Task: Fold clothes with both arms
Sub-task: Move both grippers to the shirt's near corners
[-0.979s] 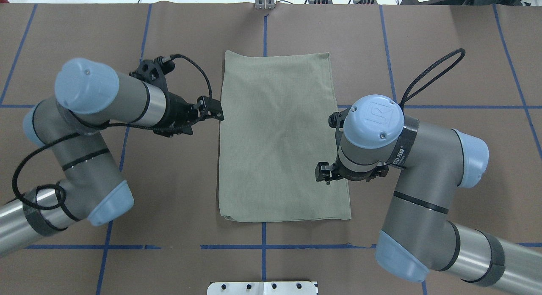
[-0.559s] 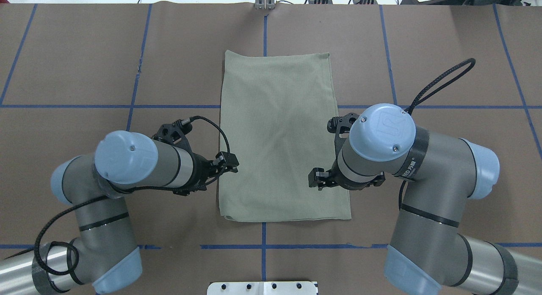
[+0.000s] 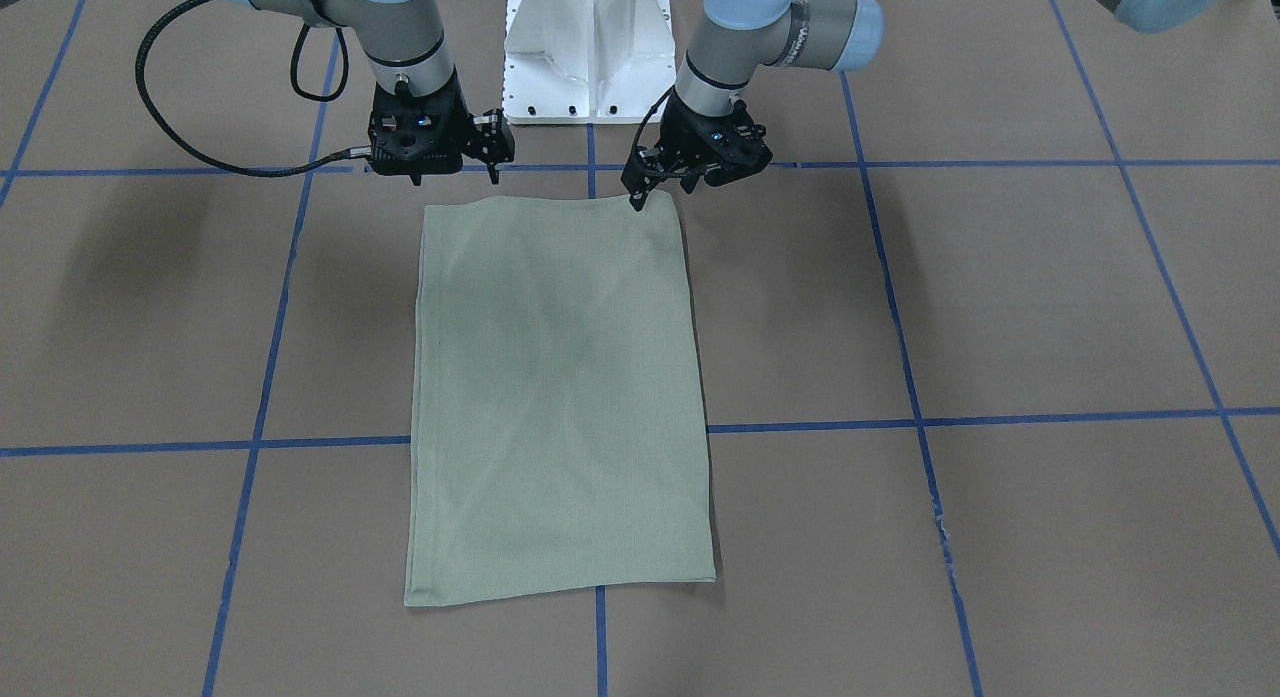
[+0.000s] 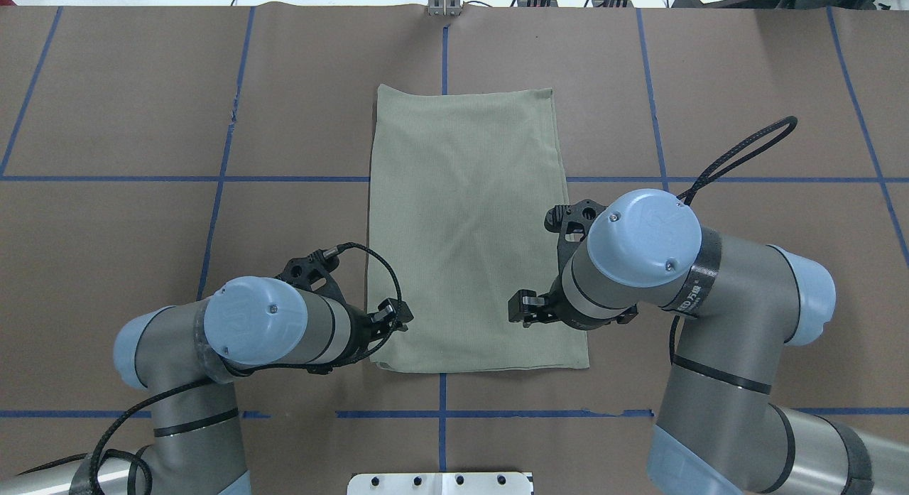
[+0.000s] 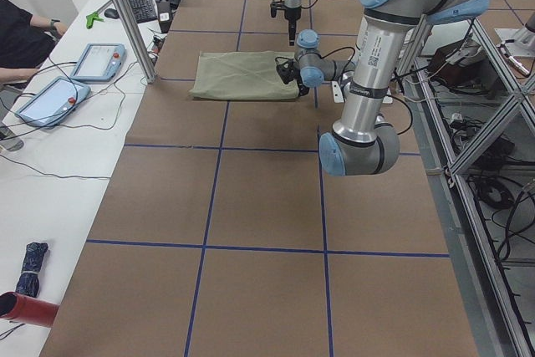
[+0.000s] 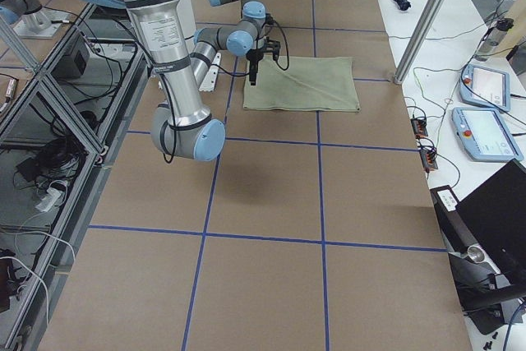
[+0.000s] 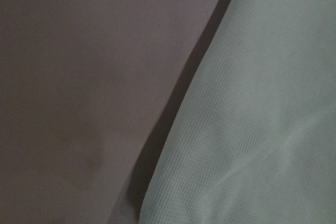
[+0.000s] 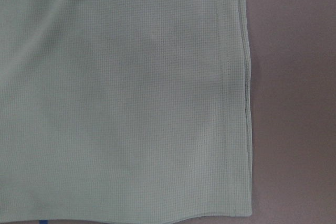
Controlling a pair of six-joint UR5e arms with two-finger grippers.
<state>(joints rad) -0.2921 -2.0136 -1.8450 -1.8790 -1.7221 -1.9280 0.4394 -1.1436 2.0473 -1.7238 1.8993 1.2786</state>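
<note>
**Shirt flat at centre, both claws at its near end**

L claw: the jaws are apart. The fingers are small overhead, and its wrist cam shows none, only the shirt's long edge running diagonally against bare table. R claw: two prongs look spread in the overhead view, w/ nothing between them. Its wrist cam looks down on a hemmed corner of cloth. No fabric is lifted anywhere I can see, so I judge neither claw has hold of it.

Going outward, the L claw sits at the left long edge, just up from the near-left corner. The R claw sits over the cloth just inside the right long edge, near the near-right corner. How high either hangs above the cloth I can't read.

The shirt is folded to a long rectangle, sleeves and neck out of sight, lying mid-table. Its long axis runs straight away from the robot base, so nearly all the cloth stretches ahead of both claws. Each arm is close to its own near corner, L approx on its edge, R a bit further in.

My guess at the next step: pinch the near corners and carry them fwd along that axis, keeping the two in step or the fold skews.
</note>
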